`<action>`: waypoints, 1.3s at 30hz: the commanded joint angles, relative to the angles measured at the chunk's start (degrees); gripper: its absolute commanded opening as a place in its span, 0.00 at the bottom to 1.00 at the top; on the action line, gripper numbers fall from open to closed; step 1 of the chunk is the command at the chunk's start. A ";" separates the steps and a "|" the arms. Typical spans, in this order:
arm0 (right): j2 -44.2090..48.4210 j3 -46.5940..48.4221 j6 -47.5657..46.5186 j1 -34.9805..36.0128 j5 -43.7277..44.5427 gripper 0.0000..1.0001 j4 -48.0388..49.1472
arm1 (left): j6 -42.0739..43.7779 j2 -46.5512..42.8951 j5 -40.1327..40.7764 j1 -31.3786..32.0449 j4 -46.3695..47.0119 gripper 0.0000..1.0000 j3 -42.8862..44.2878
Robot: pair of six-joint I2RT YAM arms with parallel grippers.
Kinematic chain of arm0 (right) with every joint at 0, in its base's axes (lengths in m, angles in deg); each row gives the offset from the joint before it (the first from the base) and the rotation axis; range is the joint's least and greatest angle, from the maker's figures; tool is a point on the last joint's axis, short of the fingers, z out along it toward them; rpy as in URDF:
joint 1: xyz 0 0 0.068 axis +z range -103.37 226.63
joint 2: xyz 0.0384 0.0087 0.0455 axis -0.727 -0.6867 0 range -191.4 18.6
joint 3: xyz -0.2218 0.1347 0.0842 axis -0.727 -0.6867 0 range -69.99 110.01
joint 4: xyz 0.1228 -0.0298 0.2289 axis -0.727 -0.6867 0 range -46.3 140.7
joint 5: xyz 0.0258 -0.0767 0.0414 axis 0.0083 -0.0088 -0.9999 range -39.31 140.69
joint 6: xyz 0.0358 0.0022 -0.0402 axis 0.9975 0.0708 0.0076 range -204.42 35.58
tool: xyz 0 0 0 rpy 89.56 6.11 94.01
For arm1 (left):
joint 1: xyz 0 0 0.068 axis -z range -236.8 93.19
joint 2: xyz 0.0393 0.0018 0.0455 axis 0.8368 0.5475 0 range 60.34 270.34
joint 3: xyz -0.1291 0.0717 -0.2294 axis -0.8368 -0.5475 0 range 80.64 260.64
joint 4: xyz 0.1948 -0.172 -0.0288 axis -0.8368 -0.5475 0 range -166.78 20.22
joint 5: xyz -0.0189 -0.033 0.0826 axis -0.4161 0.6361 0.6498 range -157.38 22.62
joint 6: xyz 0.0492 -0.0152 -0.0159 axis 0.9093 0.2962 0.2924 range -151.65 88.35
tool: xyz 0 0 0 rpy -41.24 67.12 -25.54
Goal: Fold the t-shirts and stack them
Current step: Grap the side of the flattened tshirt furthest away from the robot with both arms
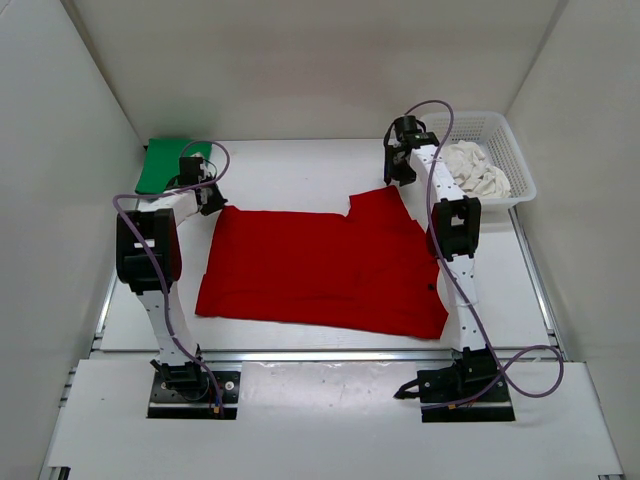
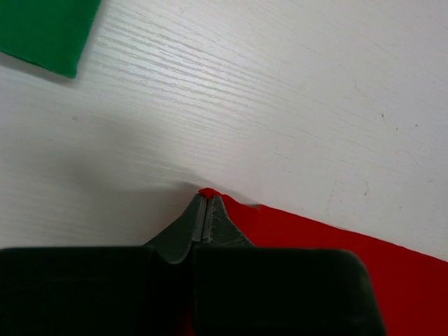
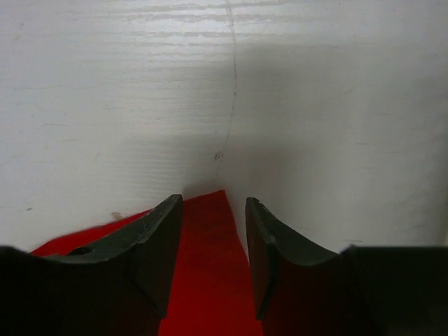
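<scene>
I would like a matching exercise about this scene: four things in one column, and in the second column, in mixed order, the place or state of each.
Things:
1. green t-shirt
2. red t-shirt
3. off-white t-shirt
4. left gripper

Places or states:
A. crumpled inside the white basket
B. shut on a corner of red cloth
C. folded, at the far left of the table
D. spread out in the middle of the table

Pairs: 1-C, 2-D, 3-A, 4-B.
</scene>
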 commanded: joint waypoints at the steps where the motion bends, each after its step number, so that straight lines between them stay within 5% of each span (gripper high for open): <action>1: -1.13 1.52 0.75 -0.20 -1.34 0.39 0.06 | -0.38 -2.65 -0.75 0.33 1.15 0.00 0.46; 6: -2.62 2.21 1.27 -1.25 -4.59 0.32 0.23 | -0.29 -2.57 -0.58 0.16 1.33 0.00 0.29; 13: -2.97 4.85 1.89 -0.82 -5.21 0.02 -0.29 | -0.38 -2.30 -0.84 0.16 1.42 0.00 0.20; 24: 12.92 -1.10 -1.01 -0.20 -4.60 0.00 -4.77 | -6.44 -7.30 -5.49 -1.17 7.47 0.00 -5.50; 29: 21.71 -14.97 -1.71 0.68 -3.45 0.00 -3.12 | -5.38 -10.21 -4.70 -0.99 7.22 0.00 -8.06; 34: 43.40 -52.12 0.75 -0.02 -6.95 0.00 16.99 | -4.87 -11.53 -4.88 -1.77 6.26 0.00 -9.03; 39: 51.85 -69.13 2.68 1.21 -6.62 0.00 24.30 | -3.63 -13.72 -3.66 -1.60 5.29 0.00 -10.61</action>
